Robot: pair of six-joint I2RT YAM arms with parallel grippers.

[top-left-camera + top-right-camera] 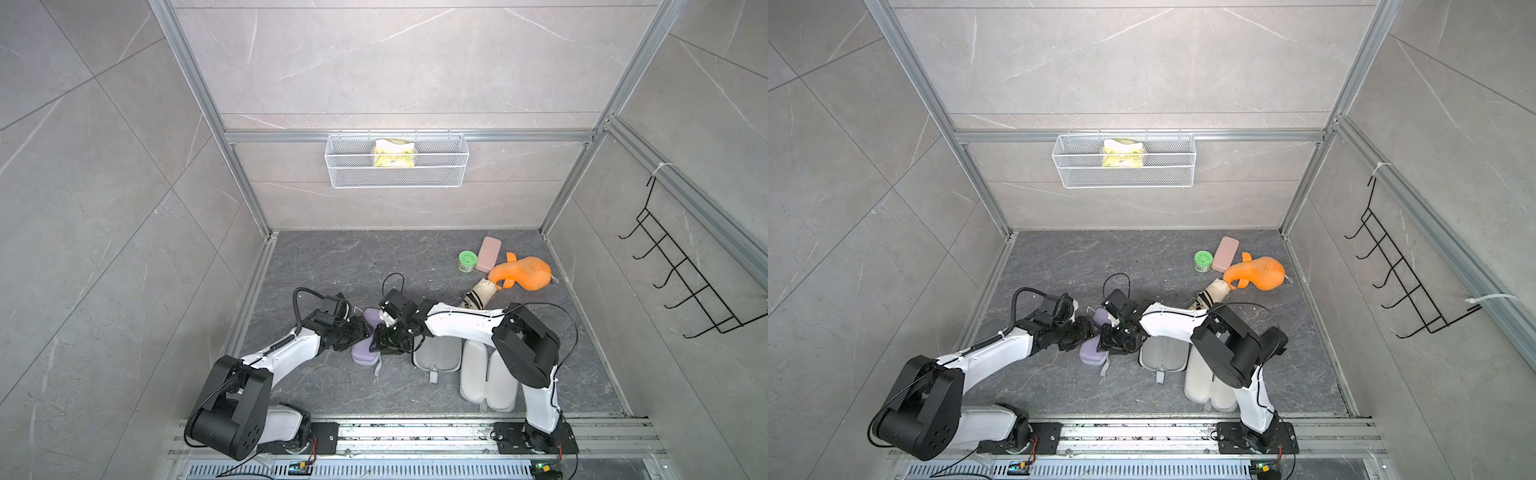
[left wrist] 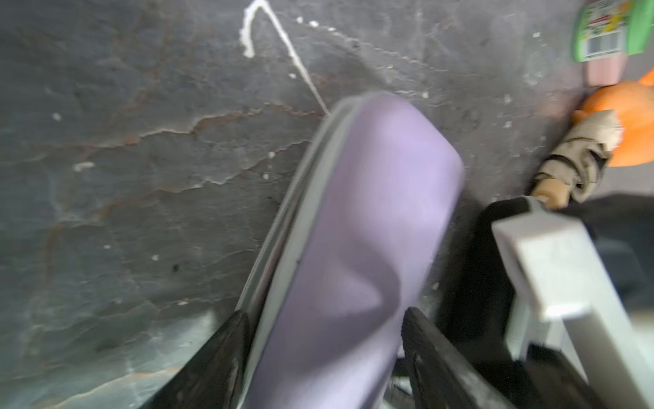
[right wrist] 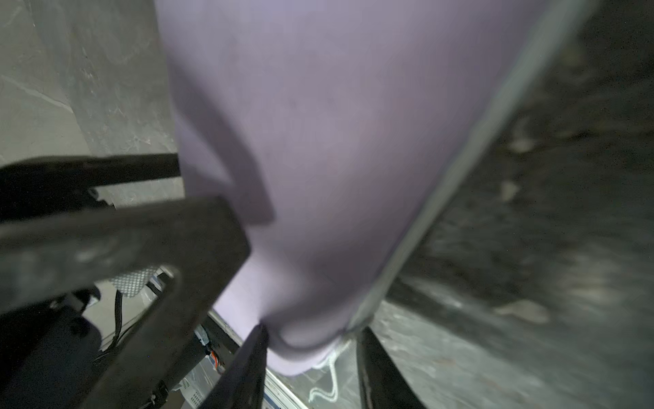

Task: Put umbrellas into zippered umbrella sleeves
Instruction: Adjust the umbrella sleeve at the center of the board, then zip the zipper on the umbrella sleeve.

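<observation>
1. Left gripper (image 2: 323, 315): jaws are clamping the lilac sleeve (image 2: 371, 230) across its width, about mid-length. The shell is denting beside one pad.
2. The lilac sleeve is sitting left of centre on the bench (image 1: 332, 266), between the two grippers. It is showing a smooth lilac hard shell, rounded ends and a grey zipper band running along the edge. A grey strap (image 1: 378, 368) is trailing off its near end. Whether it is zipped, I cannot tell.
3. Its long axis is running near-to-far, with the far end leaning slightly right and the strap end pointing at the robot base.
4. Right gripper (image 3: 313, 333): jaws are standing narrow, pinching a rounded part of the same shell from its right side. The zipper band is lying by one finger.
5. On the back wall, a wire basket (image 1: 440, 174) is holding a yellow pack (image 1: 395, 153).
6. Right of the grippers, two more sleeves are lying open, lining up, just beside each other. These are the grey-lined sleeve (image 1: 436, 353) and the paler sleeve (image 1: 478, 374), which is partly hiding under the right elbow.
7. The cream umbrella (image 1: 482, 293) is lying behind the right forearm, long axis diagonal. Its fabric end is pointing far-right and touching the orange plush (image 1: 523, 274). The forearm is covering its handle end in both top views.
8. The green jar (image 1: 467, 261) and pink case (image 1: 488, 253) are sitting far right, just beside each other, well apart from the lilac sleeve.
9. A black hook rack (image 1: 681, 270) is hanging on the right wall.
</observation>
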